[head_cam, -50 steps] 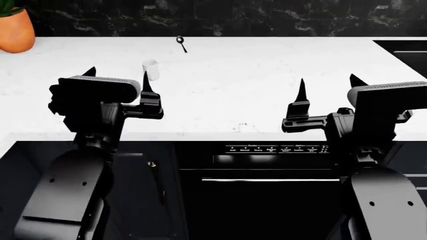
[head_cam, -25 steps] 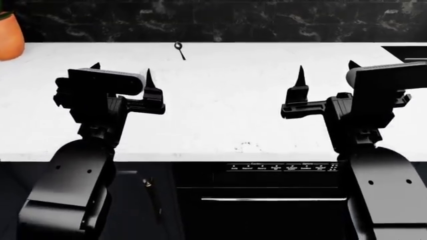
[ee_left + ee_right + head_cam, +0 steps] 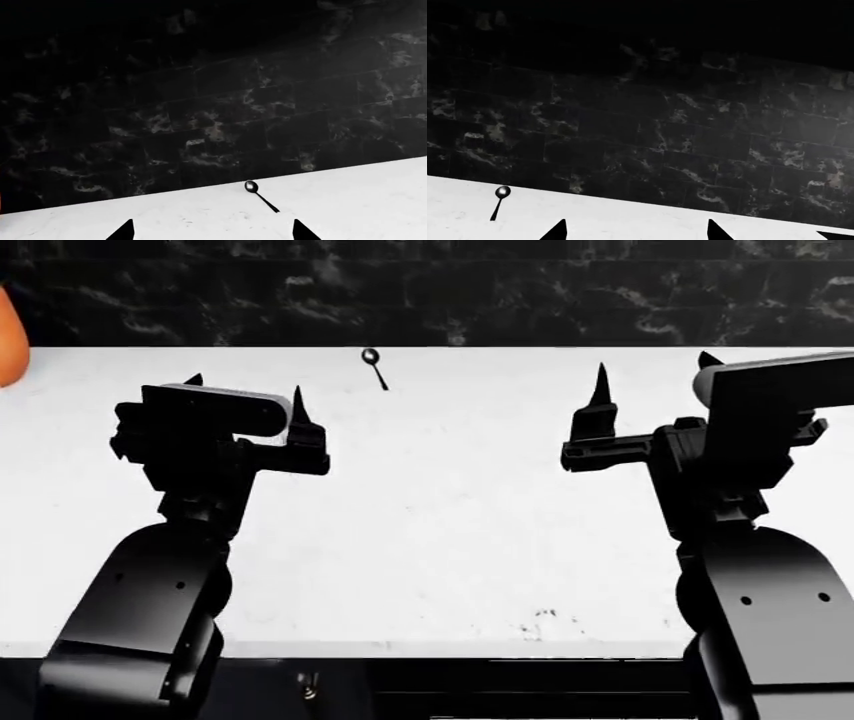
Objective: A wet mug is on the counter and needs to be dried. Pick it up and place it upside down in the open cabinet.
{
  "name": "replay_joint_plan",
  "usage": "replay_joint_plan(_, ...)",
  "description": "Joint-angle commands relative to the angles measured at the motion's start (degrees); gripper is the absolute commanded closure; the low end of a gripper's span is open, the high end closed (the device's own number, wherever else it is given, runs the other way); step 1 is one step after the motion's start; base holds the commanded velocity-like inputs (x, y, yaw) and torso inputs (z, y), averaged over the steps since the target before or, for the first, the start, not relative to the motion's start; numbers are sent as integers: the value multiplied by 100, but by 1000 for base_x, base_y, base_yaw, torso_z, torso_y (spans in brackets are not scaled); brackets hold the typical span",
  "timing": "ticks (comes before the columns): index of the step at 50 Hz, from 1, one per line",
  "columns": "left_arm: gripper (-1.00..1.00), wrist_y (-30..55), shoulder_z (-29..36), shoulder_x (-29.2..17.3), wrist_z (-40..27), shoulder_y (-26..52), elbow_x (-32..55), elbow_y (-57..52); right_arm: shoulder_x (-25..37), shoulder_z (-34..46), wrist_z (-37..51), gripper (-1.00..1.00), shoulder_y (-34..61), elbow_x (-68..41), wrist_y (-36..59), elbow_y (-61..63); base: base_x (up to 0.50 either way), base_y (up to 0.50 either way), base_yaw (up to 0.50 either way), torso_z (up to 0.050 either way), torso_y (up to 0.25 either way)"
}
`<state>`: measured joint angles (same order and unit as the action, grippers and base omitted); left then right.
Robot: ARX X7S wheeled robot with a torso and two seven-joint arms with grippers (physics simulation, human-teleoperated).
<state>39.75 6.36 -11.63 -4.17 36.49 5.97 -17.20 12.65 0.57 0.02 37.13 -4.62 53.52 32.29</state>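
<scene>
Both arms held above white table (image 3: 441,500), well apart. Left claw (image 3: 243,400) spread apart, nothing gripped. Right claw (image 3: 650,385) likewise spread, nothing gripped. Mug not seen in any view; possibly hidden behind left arm, cannot be told. Small dark spoon (image 3: 375,367) laid near table's far edge, before black marbled wall (image 3: 441,300).

A small dark metal spoon (image 3: 375,367) lies flat near the rear edge of the white worktop, bowl toward the wall and handle angled forward; it also appears in the left wrist view (image 3: 260,195) and the right wrist view (image 3: 499,201). Behind it rises a wall of black tiles (image 3: 441,290) with pale grey veining. An orange rounded object (image 3: 8,335) is cut off at the far left edge of the head view.
</scene>
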Motion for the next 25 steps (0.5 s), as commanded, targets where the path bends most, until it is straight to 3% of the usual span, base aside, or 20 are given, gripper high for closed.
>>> replay_joint_plan(1, -100, 18, 14, -31, -28, 7, 29, 1, 29, 2, 21, -100, 22, -38, 43, 58, 359, 258, 0, 0, 0)
replay_joint_plan(25, -100, -1, 71, -89, -70, -12, 79, 42, 42, -12, 73, -100, 27, -121, 47, 38, 257, 85, 0, 0, 1)
